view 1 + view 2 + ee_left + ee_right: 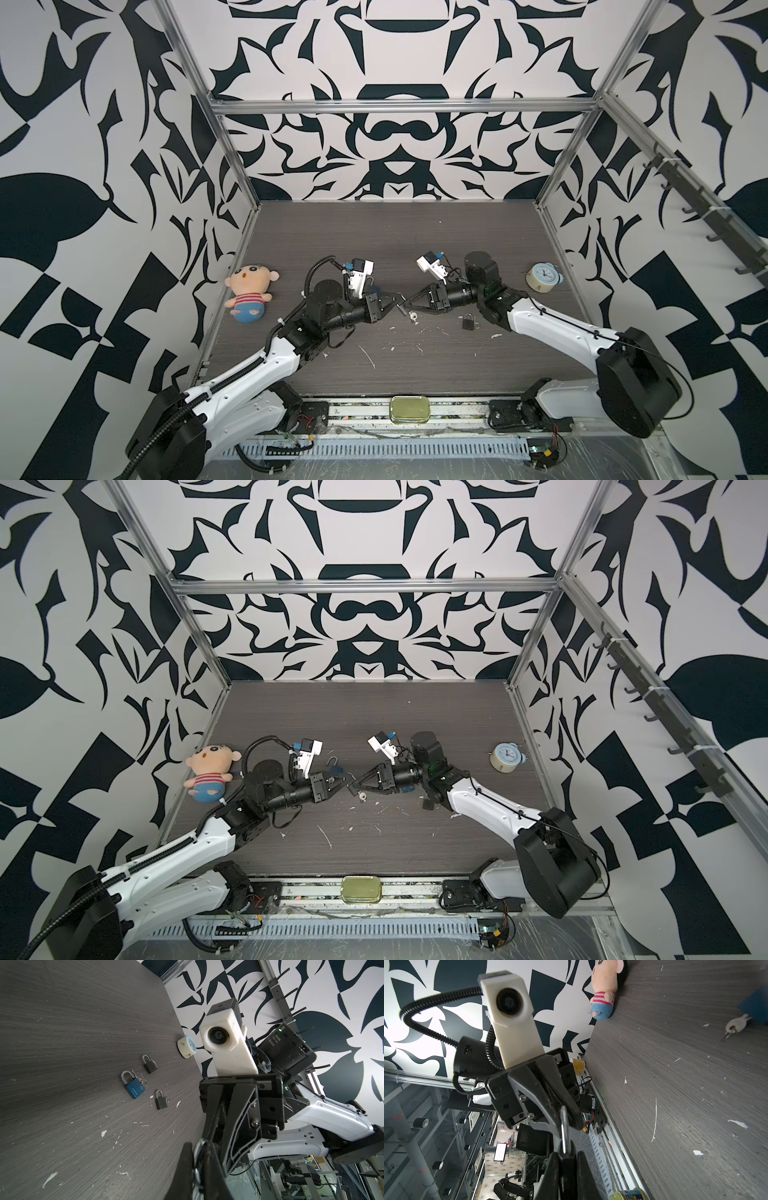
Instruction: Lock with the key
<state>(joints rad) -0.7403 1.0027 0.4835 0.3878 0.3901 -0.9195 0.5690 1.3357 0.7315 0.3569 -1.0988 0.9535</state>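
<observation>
Two white-and-black robot arms reach inward over a dark grey wood-grain table [374, 232]. The left arm [257, 365] comes from 7 o'clock and the right arm [552, 328] from 4 o'clock. Their forearms are low and nearly level, and they meet tip to tip at the table's centre.

The left gripper [397, 300] is pinched tight on the silver shackle of a small black padlock [564, 1130], which is held above the table. The right gripper [409, 305] is clamped on the padlock's body. A small pale key [412, 318] seems to dangle beneath.

One peach-faced plush doll [249, 293] lies at 9 o'clock. One gold oval tin [409, 409] sits at 6 o'clock on the front rail, and one cream round alarm clock [542, 277] at 3 o'clock.

The left wrist view shows three padlocks lying on the table:
- a closed blue padlock [134, 1087]
- a black padlock by the clock [150, 1066]
- a second black padlock [161, 1102]

In a top view, an open-shackle blue padlock [334, 766] sits at 12 o'clock of the left gripper, partly hidden by it.
</observation>
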